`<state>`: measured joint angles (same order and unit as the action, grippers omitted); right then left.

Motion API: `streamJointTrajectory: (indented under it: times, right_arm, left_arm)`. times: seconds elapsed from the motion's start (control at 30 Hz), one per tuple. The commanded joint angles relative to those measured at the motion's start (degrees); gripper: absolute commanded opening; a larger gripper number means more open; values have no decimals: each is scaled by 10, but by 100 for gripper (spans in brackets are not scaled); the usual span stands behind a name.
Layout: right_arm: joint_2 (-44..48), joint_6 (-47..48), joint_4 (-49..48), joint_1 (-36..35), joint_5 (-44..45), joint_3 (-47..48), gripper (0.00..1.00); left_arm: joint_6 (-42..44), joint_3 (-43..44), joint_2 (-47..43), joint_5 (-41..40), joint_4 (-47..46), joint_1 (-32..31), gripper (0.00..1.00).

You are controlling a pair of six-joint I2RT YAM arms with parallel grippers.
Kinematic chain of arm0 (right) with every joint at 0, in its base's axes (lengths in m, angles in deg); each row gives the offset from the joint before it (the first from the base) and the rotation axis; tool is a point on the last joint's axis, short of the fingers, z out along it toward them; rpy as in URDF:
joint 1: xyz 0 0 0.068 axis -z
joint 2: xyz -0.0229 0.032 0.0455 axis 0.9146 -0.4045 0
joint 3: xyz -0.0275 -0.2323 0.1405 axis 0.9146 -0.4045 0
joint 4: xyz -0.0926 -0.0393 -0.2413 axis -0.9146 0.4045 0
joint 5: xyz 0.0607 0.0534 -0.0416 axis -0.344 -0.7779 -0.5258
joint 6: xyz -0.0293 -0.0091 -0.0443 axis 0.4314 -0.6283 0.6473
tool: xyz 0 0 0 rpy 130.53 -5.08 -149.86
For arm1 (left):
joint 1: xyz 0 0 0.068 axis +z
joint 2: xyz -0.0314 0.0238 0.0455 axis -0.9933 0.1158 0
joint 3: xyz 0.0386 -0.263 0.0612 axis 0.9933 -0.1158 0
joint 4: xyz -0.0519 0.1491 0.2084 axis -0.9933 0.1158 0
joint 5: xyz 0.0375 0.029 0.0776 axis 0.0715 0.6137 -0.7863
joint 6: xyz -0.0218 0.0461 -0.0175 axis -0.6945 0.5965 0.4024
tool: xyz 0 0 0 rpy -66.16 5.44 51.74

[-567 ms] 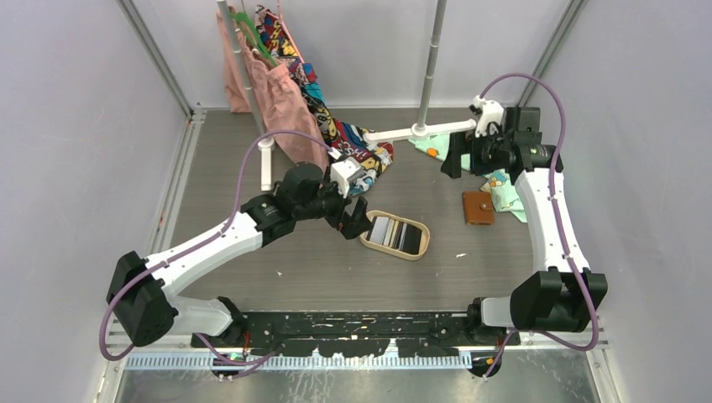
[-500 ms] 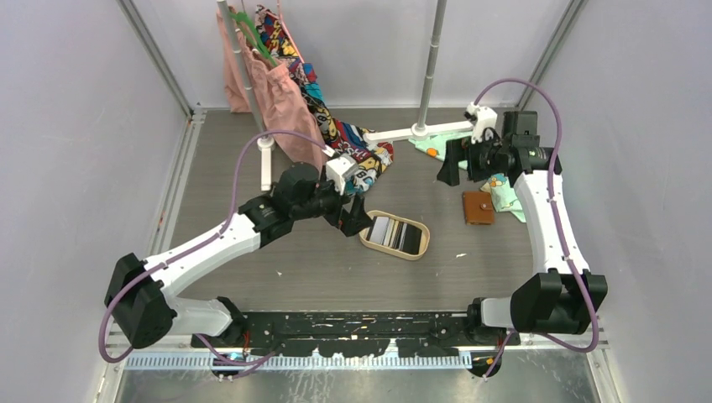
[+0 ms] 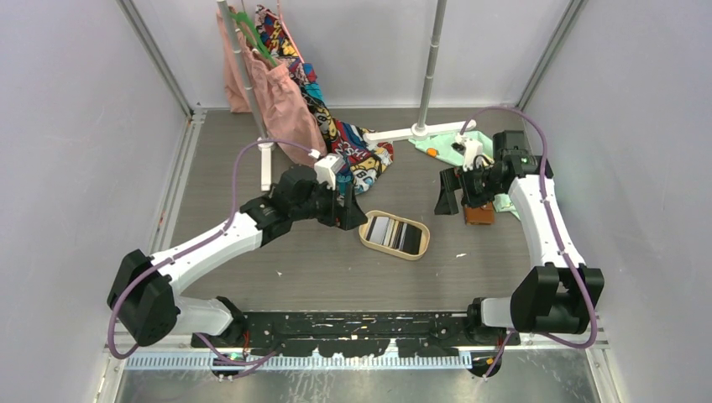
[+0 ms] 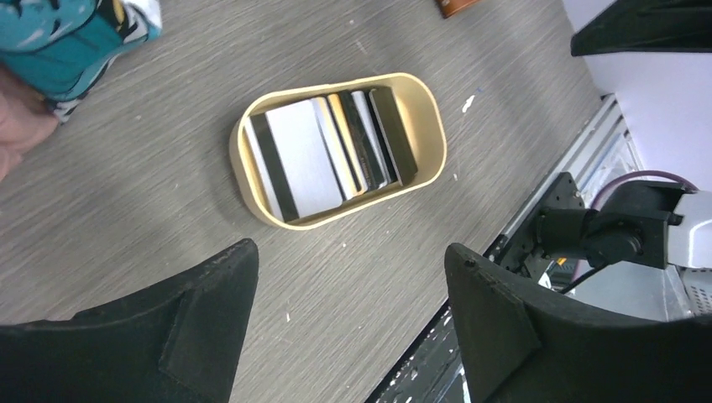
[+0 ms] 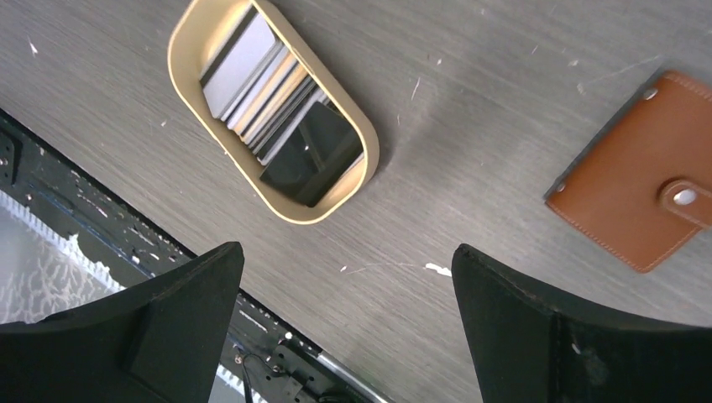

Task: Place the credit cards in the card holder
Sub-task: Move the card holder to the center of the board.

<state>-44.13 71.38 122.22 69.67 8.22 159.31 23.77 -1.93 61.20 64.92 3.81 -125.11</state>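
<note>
While both arms hover over the counter (image 3: 319,260), the left gripper (image 4: 348,277) hangs wide open and empty above the oval wooden tray (image 4: 238,159), mid-frame. The credit cards (image 4: 327,155) overlap inside it. The right gripper (image 5: 346,269) is spread wide too, holding nothing. The card holder (image 5: 638,201) lies snapped shut, right of the tray.

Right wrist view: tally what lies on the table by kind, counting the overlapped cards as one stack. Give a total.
Tray: 1
Card stack: 1
Card holder: 1
Total: 3
</note>
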Motion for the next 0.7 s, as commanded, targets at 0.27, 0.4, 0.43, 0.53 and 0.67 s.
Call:
streamJointTrajectory:
  times: [0.27, 0.4, 0.43, 0.53, 0.67]
  right_arm:
    - [82, 49, -170, 2, 145, -168, 100]
    - [93, 131, -144, 44, 218, -159, 99]
    - [99, 141, -136, 55, 219, -155, 99]
    - [110, 186, -162, 76, 262, -174, 100]
    - [97, 271, -218, 84, 320, -207, 99]
  left_arm:
    - [-62, -96, -21, -68, -61, -12, 68]
    - [-46, -120, -6, -83, -92, -17, 68]
    - [-48, -121, 0, -78, -100, -17, 67]
    - [-65, -116, 13, -60, -128, -17, 68]
    - [-71, -91, 42, -28, -144, -20, 68]
